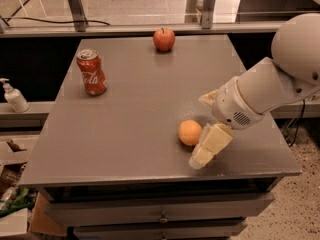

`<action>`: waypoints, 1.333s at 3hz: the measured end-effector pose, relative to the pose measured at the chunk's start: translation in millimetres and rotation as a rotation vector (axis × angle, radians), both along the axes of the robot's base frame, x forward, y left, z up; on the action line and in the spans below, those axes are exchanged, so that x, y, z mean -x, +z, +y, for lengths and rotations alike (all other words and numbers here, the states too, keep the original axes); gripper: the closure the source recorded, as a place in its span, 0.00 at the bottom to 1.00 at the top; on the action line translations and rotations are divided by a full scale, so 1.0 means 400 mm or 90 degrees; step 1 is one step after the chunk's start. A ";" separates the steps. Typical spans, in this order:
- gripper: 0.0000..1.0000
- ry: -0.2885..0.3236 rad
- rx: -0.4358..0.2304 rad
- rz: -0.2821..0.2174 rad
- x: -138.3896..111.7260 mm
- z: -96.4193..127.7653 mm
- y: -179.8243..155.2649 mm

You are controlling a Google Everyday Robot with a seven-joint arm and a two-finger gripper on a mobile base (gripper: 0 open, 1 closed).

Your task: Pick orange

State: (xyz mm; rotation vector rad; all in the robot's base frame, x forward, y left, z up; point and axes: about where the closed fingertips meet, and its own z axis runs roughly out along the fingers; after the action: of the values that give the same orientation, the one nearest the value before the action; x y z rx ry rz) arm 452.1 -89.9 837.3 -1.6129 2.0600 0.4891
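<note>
Hovering my claw (202, 130), spread open, just beside the small smooth orange ball-shaped fruit (189, 132), near the front edge of the grey tabletop (130, 119).

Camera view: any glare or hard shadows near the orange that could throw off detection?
Camera view: light is warm and dim, no glare on the orange, only a soft shadow under it on the grey table. Same view: the end effector sits just right of the orange; the white arm shell is the brightest area; the top of the cola can shows a small highlight.
</note>
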 end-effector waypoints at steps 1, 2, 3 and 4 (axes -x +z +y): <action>0.16 -0.010 -0.010 0.008 -0.020 0.011 -0.025; 0.40 -0.019 -0.016 0.014 -0.035 0.014 -0.032; 0.62 -0.028 -0.017 0.020 -0.045 0.013 -0.034; 0.87 -0.050 -0.032 0.015 -0.077 -0.007 0.003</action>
State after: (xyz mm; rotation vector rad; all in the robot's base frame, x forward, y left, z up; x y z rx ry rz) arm 483.0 -92.7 838.6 -1.4979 2.1026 0.5301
